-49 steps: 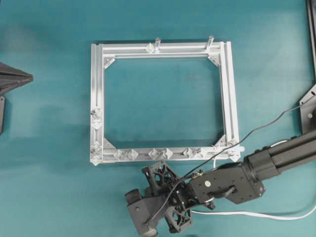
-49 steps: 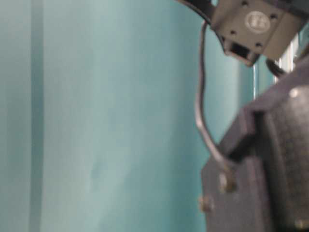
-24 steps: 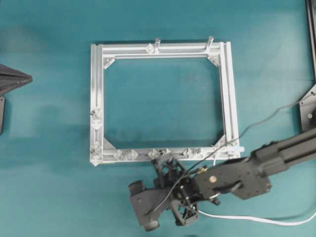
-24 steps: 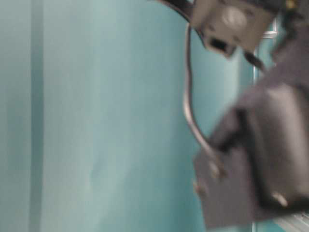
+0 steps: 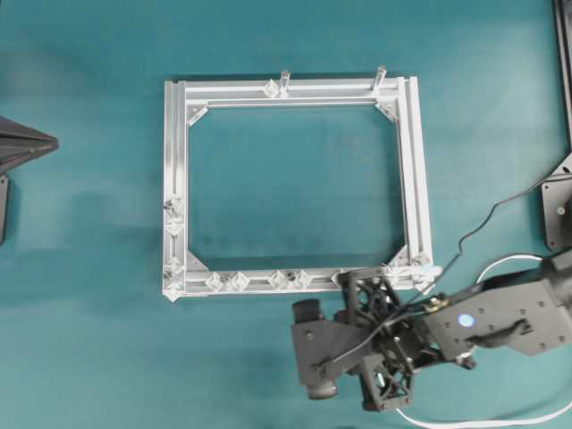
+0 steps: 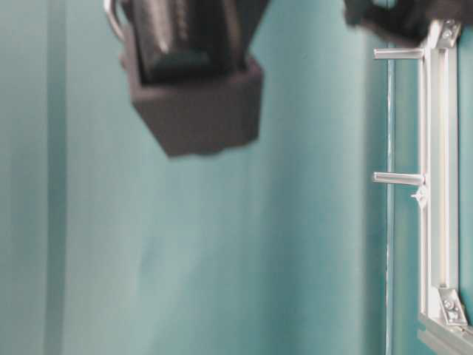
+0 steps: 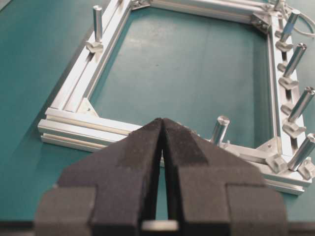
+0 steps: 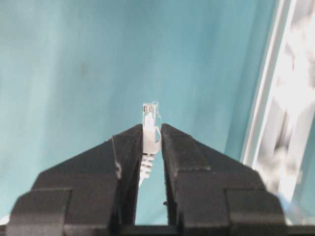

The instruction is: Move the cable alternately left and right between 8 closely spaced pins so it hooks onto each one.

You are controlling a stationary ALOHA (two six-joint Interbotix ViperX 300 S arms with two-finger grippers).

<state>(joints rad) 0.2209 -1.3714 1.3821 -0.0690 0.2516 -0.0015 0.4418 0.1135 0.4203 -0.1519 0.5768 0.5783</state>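
Pincer work sits at the counter's near edge, just outside the aluminium frame (image 5: 295,89). The right pincer (image 8: 150,135) pinches the cable (image 8: 147,147) right behind its clear plug (image 8: 151,114), which juts out past the fingertips (image 8: 132,140); gripping so close to the end probably keeps the limp cord steerable, so the tip can be aimed between studs. In the overhead view that pincer (image 5: 375,353) hovers beside the frame's near rail, towards its right-hand corner, and the rest of the white cord (image 5: 483,418) trails off along the counter's near-right edge.

The pins (image 5: 259,281) stand in a close row along that near rail, and the cord already runs round the one at the right-hand end, so the weaving appears begun. Starting from the corner end lets the slack feed in from the right without crossing the row.

The left pincer (image 7: 162,147) is pressed together on nothing and hangs back at the counter's left edge, its camera looking across the frame; it seems parked clear so the right arm has room. Two taller cylindrical posts (image 5: 286,79) rise from the far rail, well apart from the action.
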